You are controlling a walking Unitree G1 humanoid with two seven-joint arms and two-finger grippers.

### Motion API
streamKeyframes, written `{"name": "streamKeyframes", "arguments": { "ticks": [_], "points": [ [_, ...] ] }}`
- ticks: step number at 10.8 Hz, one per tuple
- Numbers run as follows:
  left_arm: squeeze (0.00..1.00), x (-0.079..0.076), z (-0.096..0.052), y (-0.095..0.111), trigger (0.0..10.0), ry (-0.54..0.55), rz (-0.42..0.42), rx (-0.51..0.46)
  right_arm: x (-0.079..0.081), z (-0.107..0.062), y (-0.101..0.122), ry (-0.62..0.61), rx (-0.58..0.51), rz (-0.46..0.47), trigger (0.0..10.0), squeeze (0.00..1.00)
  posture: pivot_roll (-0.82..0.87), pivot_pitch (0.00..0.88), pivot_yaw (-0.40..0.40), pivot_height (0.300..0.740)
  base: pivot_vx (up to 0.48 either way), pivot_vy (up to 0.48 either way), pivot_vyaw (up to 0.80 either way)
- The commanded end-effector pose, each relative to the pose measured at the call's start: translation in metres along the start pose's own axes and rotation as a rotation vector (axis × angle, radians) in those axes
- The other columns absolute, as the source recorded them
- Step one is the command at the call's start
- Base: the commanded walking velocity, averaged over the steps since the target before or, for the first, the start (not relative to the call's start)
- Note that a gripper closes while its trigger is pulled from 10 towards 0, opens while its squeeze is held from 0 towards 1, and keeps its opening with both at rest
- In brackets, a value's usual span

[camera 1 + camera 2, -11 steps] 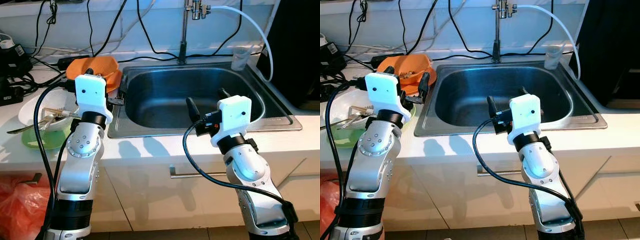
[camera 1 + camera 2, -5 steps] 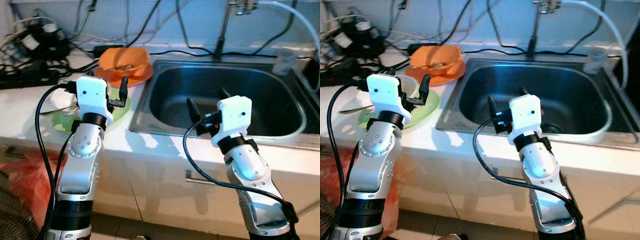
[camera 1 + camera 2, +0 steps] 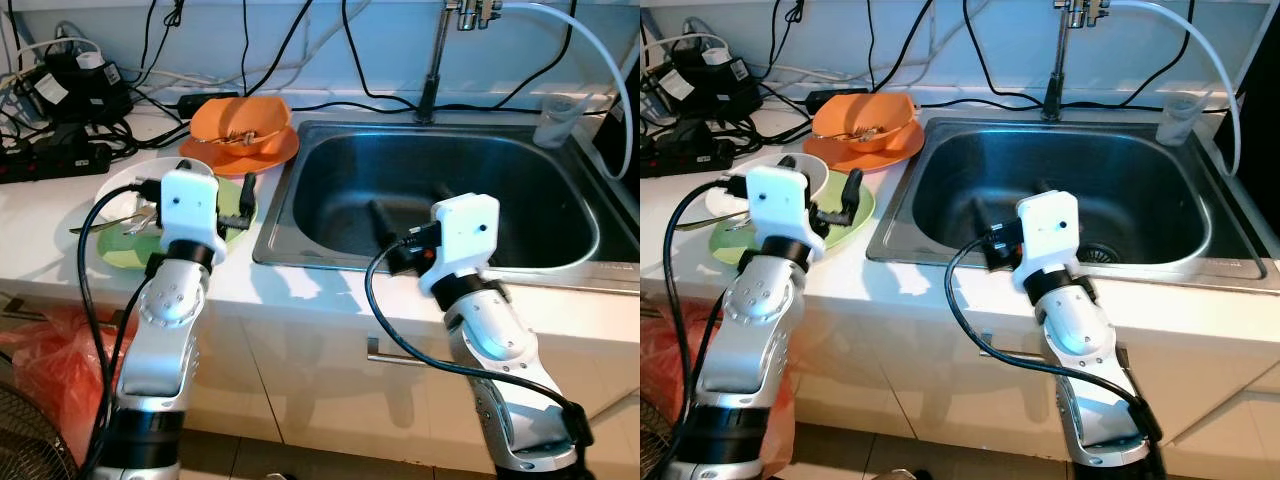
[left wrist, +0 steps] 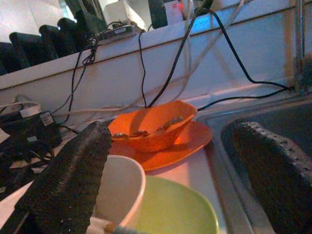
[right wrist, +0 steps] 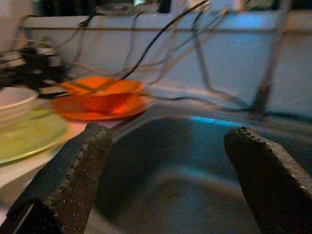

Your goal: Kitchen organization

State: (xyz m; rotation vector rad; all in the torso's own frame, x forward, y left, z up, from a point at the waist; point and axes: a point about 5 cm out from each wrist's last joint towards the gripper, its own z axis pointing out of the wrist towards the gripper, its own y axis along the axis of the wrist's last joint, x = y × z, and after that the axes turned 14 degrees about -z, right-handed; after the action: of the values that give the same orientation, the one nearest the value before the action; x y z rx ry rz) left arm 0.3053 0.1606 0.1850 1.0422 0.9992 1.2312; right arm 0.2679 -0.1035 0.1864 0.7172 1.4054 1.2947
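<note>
An orange bowl (image 3: 243,120) with cutlery sits on an orange plate (image 3: 250,148) left of the steel sink (image 3: 560,245). In front of them a white bowl (image 3: 125,185) holding cutlery rests on a green plate (image 3: 112,250). My left gripper (image 3: 216,182) hovers open over the green plate, next to the white bowl, with nothing between its fingers. In the left wrist view the orange bowl (image 4: 153,126) lies straight ahead, past the white bowl (image 4: 119,187). My right gripper (image 3: 412,205) is open and empty above the sink's front edge, facing the basin (image 5: 195,185).
A faucet (image 3: 432,60) with a white hose (image 3: 590,40) stands behind the sink, and a clear cup (image 3: 555,120) at its back right corner. Power strips and cables (image 3: 60,110) crowd the back left counter. A red bag (image 3: 40,360) hangs against the cabinet front at lower left.
The camera swung left and then partly back, so the plates now sit more in front. My left gripper is now over the green plate instead of beside the orange bowl. Both grippers stay open.
</note>
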Motion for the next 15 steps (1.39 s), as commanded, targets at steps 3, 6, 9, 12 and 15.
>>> {"name": "streamKeyframes", "arguments": {
  "ticks": [3, 6, 9, 12, 15],
  "points": [
    [0.0, 0.006, -0.006, -0.011, 10.0, 0.017, 0.055, 0.013, 0.019, -0.004, -0.004, 0.227, 0.02, 0.087, 10.0, 0.0, -0.05, 0.0, 0.052, 0.74, 0.0, 0.0, 0.0],
    [0.0, 0.004, -0.008, -0.018, 10.0, 0.002, 0.076, 0.023, 0.026, -0.012, 0.002, 0.386, -0.005, 0.192, 10.0, 0.0, -0.05, 0.0, 0.052, 0.74, 0.0, 0.0, 0.0],
    [0.0, 0.001, -0.009, -0.026, 10.0, -0.018, 0.088, 0.033, 0.03, -0.017, 0.015, 0.502, -0.047, 0.261, 10.0, 0.0, -0.05, 0.0, 0.052, 0.74, 0.0, 0.0, 0.0],
    [0.0, 0.003, -0.009, -0.034, 10.0, -0.035, 0.12, 0.068, 0.032, -0.02, 0.029, 0.571, -0.083, 0.296, 10.0, 0.0, -0.06, 0.0, 0.058, 0.74, 0.0, 0.0, 0.0],
    [0.0, 0.009, -0.007, -0.04, 10.0, -0.02, 0.169, 0.089, 0.037, -0.023, 0.037, 0.643, -0.099, 0.342, 10.0, 0.0, -0.05, 0.0, 0.058, 0.74, 0.0, 0.0, 0.0]
  ]
}}
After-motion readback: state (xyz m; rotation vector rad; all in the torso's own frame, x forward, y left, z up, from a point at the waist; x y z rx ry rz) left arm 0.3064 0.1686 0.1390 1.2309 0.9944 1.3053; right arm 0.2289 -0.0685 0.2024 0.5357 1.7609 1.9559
